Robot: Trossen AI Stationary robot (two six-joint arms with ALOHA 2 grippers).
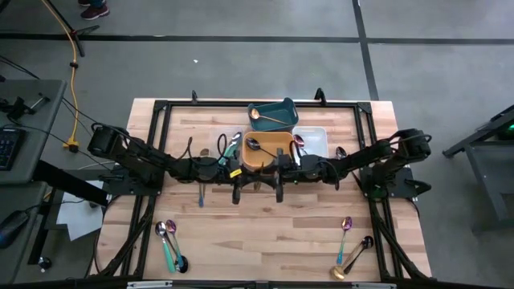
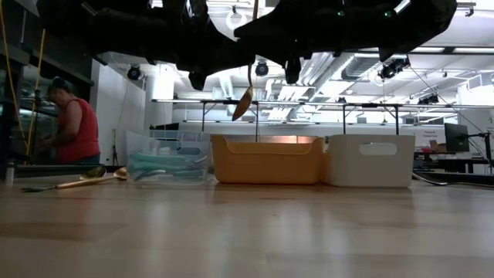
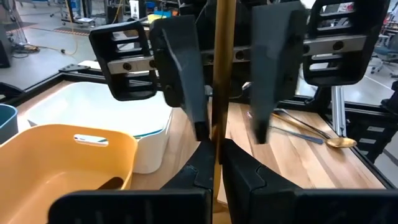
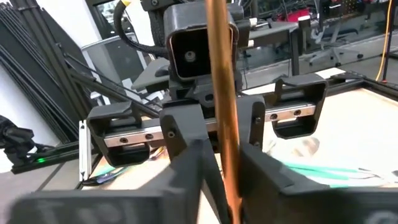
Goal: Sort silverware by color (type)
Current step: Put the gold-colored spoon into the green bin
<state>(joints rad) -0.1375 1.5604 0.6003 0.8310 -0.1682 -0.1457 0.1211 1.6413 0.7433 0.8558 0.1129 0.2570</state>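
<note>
Both grippers meet mid-table, just in front of the orange tray (image 1: pixel 269 144). From above they hide what they share; the low view shows a gold spoon (image 2: pixel 245 96) hanging bowl-down over that tray. The left gripper (image 3: pixel 214 158) is clamped together on its handle. The right gripper (image 4: pixel 225 155) has fingers close around the same handle, seemingly gripping, though I cannot tell contact. Other silverware (image 1: pixel 170 245) lies at the near edge.

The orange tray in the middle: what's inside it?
From above, the orange tray holds one dark spoon in its far-left corner. Both grippers, meeting over its near edge with a gold spoon, hide the rest.
</note>
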